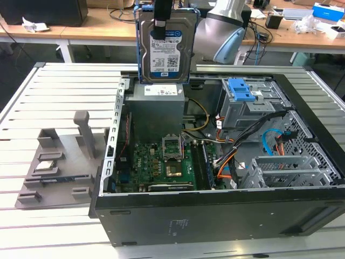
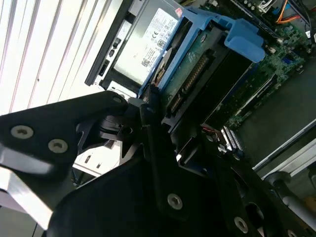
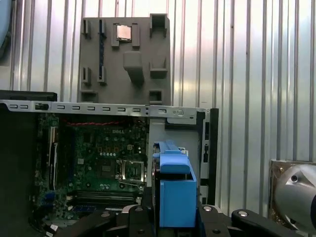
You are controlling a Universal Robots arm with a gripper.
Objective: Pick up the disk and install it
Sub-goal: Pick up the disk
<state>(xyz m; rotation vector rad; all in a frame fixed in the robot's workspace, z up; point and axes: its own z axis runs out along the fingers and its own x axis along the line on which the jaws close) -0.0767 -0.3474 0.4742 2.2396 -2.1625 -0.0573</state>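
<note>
The disk (image 1: 166, 48), a silver hard drive with a white-and-blue label in a blue bracket, hangs upright in the air above the back of the open computer case (image 1: 215, 213). My black gripper (image 1: 160, 22) is shut on its upper edge, so the disk dangles just over the grey power supply box (image 1: 156, 108). In the second wrist view the disk's underside and blue bracket (image 2: 202, 54) run out from between my gripper (image 2: 157, 106) fingers. In the first wrist view the blue bracket (image 3: 175, 195) stands edge-on, clamped in my gripper (image 3: 174, 217).
Inside the case lie the motherboard (image 1: 161, 162), loose cables and a blue-latched grey drive cage (image 1: 245, 100) toward the exterior view's right. A grey fixture tray (image 1: 59, 162) sits on the slatted metal table (image 1: 64, 91) at the exterior view's left. Desks with clutter stand behind.
</note>
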